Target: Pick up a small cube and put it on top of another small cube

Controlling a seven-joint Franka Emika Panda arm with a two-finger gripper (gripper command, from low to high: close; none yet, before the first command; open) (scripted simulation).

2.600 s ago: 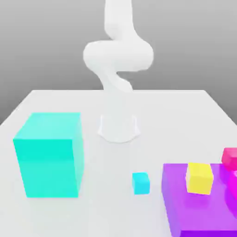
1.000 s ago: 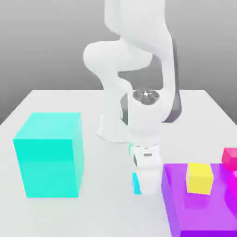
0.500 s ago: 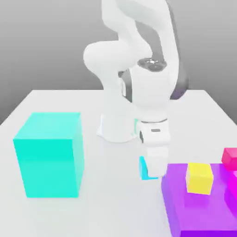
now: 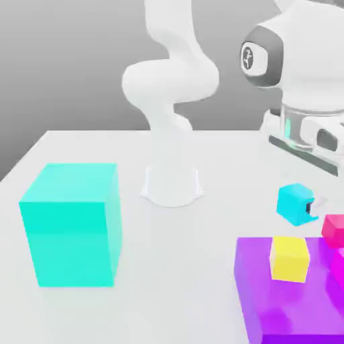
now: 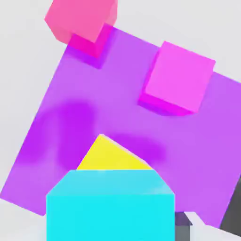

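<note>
Overhead, nothing but flat grey wall behind a pale, matte white bench point(image 4: 80, 148) that runs wide across the exterior view. White arm base point(image 4: 171, 185) stands near the bench's far edge, about mid-width. Big turquoise block point(image 4: 70, 225) sits toward the bench's edge on the exterior view's left. A purple slab point(image 4: 282, 302) lies at the near corner on the exterior view's right; on it, a small yellow cube point(image 4: 289, 258), a magenta cube point(image 5: 178, 81), and a pink-red cube point(image 4: 334, 230) at the slab's far edge.

Small cube point(image 4: 293, 202): sky-blue, plain faces, sharp edges, no markings, far smaller than the turquoise block. It hangs clear of the bench, above the slab's far edge, tilted slightly. In the hand view it sits directly over the yellow cube, covering most of it.

Gripper point(image 4: 304, 205): fingers clamped on the small cube, one dark pad point(image 4: 310, 207) showing against its side.
</note>
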